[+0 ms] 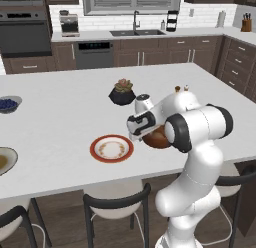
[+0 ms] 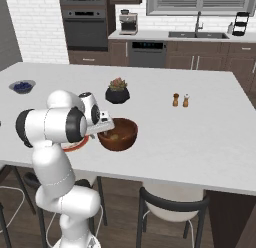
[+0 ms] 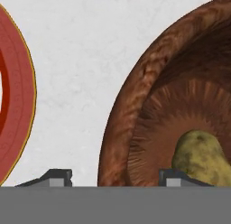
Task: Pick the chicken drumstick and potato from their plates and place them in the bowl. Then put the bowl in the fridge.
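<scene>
Gripper [image 3: 115, 177] straddles the bowl [image 3: 135, 101] rim (potato [image 3: 203, 155] inside); 2 fingertips spread apart.

In the left base view the arm's white body covers most of the bowl [image 1: 156, 138]; only a brown sliver shows at the elbow's 9 o'clock side, its contents unseen. The grey-olive plate [image 1: 5, 161] is cut by the frame's 9 o'clock edge. In the right base view the arm hides nearly all of the red-rimmed plate [image 2: 76, 146], leaving a thin arc. What lies in the bowl there is too small to name. In the hand view the potato [image 3: 203, 159] is cut off at 5 o'clock, and the bowl's rim and the red-rimmed plate both run past the frame's edges.
</scene>
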### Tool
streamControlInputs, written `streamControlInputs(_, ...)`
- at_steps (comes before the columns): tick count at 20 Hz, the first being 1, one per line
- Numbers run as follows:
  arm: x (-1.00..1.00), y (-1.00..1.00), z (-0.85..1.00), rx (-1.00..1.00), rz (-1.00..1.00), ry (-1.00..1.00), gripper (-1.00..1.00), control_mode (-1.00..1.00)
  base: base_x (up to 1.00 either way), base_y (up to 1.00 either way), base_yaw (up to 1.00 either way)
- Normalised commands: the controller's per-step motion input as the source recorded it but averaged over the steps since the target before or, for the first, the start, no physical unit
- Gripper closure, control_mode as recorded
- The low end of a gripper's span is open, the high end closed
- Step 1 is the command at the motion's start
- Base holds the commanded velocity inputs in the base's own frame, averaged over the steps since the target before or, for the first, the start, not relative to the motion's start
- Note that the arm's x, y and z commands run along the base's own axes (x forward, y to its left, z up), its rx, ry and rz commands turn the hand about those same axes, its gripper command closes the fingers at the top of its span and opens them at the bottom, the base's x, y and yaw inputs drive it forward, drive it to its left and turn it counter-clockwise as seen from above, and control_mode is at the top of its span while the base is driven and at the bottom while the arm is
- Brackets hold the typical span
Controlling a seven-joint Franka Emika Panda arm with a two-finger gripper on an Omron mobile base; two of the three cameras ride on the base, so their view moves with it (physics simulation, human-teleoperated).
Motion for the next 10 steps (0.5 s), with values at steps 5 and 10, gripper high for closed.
streamControlInputs(5,0.0,0.0,-0.01,0.0,0.0,0.0,1.0,-1.0,0.0,0.0,0.0)
streamControlInputs(10,0.0,0.0,-0.01,0.0,0.0,0.0,1.0,-1.0,0.0,0.0,0.0)
